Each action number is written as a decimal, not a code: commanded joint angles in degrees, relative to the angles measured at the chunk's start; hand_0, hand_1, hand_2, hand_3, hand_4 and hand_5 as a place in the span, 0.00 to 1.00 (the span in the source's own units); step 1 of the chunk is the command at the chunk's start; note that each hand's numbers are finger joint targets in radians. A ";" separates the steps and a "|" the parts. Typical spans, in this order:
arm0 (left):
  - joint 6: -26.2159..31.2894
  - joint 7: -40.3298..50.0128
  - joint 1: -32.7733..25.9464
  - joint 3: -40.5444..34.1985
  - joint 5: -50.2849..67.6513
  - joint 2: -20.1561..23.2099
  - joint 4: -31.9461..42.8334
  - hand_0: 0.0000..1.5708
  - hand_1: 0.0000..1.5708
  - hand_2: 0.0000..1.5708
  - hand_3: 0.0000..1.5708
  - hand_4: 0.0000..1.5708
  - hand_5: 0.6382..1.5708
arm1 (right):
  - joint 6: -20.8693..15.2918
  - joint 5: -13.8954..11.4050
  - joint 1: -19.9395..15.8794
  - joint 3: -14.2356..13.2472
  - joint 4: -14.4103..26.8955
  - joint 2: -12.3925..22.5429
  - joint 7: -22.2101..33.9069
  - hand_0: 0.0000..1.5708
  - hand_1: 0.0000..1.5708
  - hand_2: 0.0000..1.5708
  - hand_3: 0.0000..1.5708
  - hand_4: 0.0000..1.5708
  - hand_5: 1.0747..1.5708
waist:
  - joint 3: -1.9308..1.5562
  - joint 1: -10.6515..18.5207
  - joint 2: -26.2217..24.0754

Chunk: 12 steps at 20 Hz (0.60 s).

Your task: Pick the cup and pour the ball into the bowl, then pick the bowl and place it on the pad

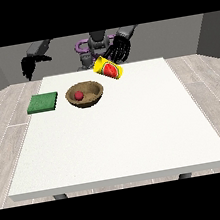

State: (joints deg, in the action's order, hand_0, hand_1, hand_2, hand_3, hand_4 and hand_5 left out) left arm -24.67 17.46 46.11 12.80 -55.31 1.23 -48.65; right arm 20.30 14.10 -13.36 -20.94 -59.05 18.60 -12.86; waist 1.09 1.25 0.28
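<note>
1. Cup (108, 68), yellow with a red watermelon picture on its side, hangs tilted in the air above the far part of the table (137, 138), its mouth turned up and toward the view's left.
2. Right behind and above it is the hand at the view's right (120, 50), black, fingers spread and pointing down toward the cup. The fingertips look to be at the cup's upper end, but from where I stand I cannot tell whether they are curled round it or just apart from it.
3. Just below and to the view's left of the cup sits a brown wooden bowl (85, 94) on the table, near the cup but not touching it.
4. Inside the bowl lies a small red ball (78, 95), a little toward the view's left of the bowl's middle.
5. Further to the view's left, beside the bowl with a gap of bare table between, a flat green pad (43, 102) lies close to the table's edge.
6. The hand at the view's left (27, 66) hangs off beyond the table's far corner, well apart from everything, fingers drooping downward and holding nothing.
</note>
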 commanded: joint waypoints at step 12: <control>12.37 -31.00 -18.85 -7.00 47.96 -0.51 -17.98 0.00 0.00 0.00 0.00 0.00 0.99 | -17.98 -4.56 -8.67 3.17 -1.05 -11.48 1.09 0.00 0.00 0.00 0.00 0.20 1.00 | -1.03 7.63 9.43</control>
State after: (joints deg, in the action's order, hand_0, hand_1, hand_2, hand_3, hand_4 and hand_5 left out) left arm -18.27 -7.25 30.68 7.51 -13.34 0.23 -65.14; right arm 5.91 10.23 -20.83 -18.41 -60.70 9.22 -13.19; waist 0.35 6.99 9.39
